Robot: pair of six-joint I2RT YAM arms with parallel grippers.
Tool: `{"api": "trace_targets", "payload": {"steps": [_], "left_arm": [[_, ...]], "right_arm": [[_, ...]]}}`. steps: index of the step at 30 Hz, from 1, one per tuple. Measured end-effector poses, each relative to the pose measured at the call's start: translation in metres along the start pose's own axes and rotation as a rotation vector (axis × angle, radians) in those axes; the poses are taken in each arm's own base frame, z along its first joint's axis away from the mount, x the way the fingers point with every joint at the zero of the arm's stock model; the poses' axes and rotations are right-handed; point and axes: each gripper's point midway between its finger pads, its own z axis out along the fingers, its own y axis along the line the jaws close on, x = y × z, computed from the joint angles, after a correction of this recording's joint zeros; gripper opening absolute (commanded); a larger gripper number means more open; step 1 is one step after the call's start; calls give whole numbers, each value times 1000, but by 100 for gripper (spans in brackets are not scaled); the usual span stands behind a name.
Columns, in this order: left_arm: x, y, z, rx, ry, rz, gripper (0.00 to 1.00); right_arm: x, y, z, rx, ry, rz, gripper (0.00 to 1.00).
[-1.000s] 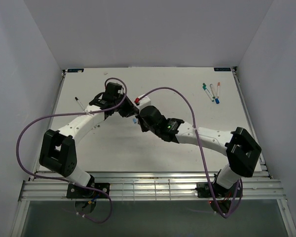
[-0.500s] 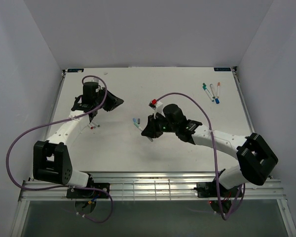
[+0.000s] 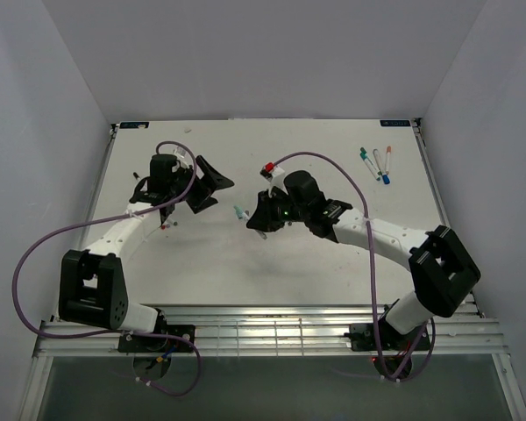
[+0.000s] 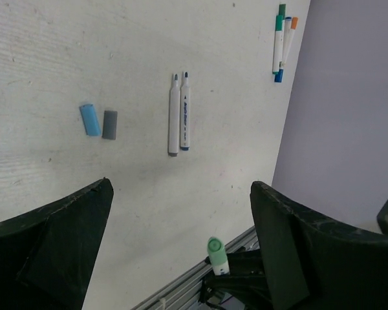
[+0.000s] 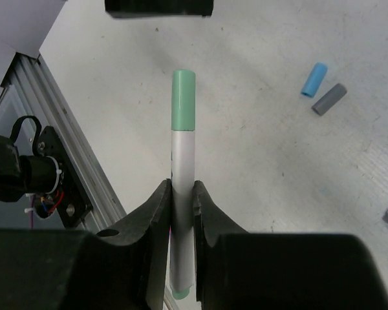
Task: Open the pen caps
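**STATUS: LEFT GRIPPER OPEN, RIGHT GRIPPER CLAMPED ON 1 PEN**

I read the left gripper (image 4: 181,188) as spread wide with nothing between its jaws, hovering above the table (image 4: 52,45). The right gripper (image 5: 182,194) is closed tight on 1 white pen (image 5: 183,158) and holds it off the surface. Its green cap (image 5: 183,100) is fitted and points away from the wrist. On the table, a blue cap (image 4: 89,119) lies just beside a grey cap (image 4: 109,124). Near them, 2 uncapped pens (image 4: 174,123) lie side by side. A further cluster of pens (image 3: 377,163) lies near the far right corner.
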Motion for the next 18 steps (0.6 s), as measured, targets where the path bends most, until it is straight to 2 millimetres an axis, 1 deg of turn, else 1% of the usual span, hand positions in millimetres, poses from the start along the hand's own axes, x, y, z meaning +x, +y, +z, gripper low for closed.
{"api": "trace_targets", "payload": {"steps": [2, 6, 8, 12, 15, 18], "left_arm": [[8, 6, -1, -18, 17, 0, 97], [20, 9, -3, -29, 39, 4, 77], [26, 8, -3, -26, 47, 3, 71], [34, 5, -2, -18, 62, 5, 70], [37, 0, 0, -4, 66, 7, 70], [38, -5, 1, 11, 66, 5, 62]], "right_arm": [[-8, -3, 5, 6, -6, 0, 8], [-19, -8, 13, 14, -14, 4, 8], [-22, -8, 18, 12, -13, 5, 8], [-24, -12, 27, 12, -3, 10, 8], [-21, -15, 32, 15, 8, 16, 8], [-17, -18, 36, 18, 19, 24, 8]]}}
